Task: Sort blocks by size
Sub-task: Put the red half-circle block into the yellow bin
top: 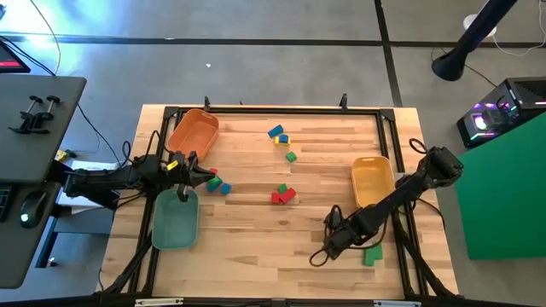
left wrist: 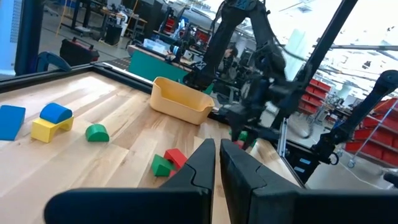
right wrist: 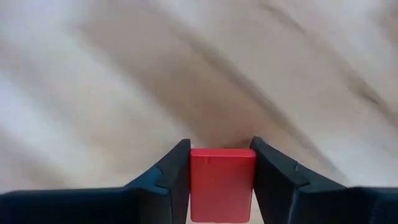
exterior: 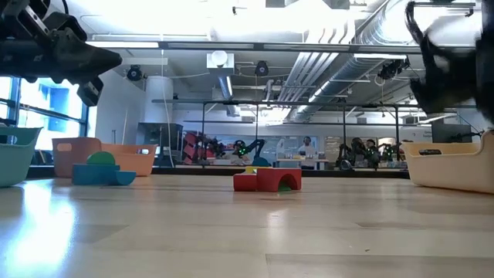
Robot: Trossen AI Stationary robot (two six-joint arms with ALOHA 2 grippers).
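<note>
I had the right gripper (right wrist: 221, 180) down at the near right part of the table (top: 256, 247), its two fingers pressed against both sides of a red block (right wrist: 222, 183). The block sat squarely between the pads, so I judged the grip centred and good for a straight lift. From above, the gripper hid that block; a green block (top: 372, 254) lay just beside the gripper on its outer side, close enough that I thought a sideways move might knock it. The yellow tray (top: 373, 181) stood behind the gripper, up along the arm, and looked the nearest place to drop a block.

The left gripper (left wrist: 217, 163) hung closed and empty above the rim of the teal tray (top: 175, 220), the orange tray (top: 193, 131) beyond it. Well ahead of it lay a red and green cluster (top: 283, 195), and farther off a blue block (left wrist: 11, 121), a yellow block with a blue piece on top (left wrist: 52, 126) and a green half-round (left wrist: 96, 132). Nothing stood between the right gripper and the yellow tray.
</note>
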